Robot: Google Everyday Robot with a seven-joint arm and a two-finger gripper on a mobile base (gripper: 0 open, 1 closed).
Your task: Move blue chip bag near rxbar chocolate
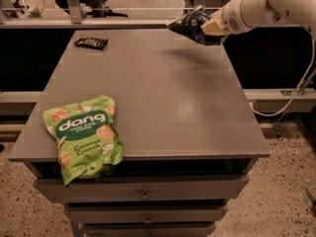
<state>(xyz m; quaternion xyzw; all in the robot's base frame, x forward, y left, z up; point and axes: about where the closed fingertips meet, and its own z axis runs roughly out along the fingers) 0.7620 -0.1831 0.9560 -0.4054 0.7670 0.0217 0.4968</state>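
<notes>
One small crinkly navy-blue chip bag [190,23] hangs clear of the grey tabletop [163,93] at its far right edge, pinched in the cream two-finger gripper [210,27]. The carry step looks under way; the next move calls for travel left along the far edge to the small flat dark-wrapped rxbar chocolate [91,43], well apart, then lowering beside it. The drawers [143,195] beneath sit closed, contents hidden

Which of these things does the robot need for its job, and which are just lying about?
Needed:
blue chip bag, held in the air above the table, over its far right corner, by the hand
rxbar chocolate, lying at the far left corner

Lying about:
green dang bag, overhanging the near left edge
</notes>
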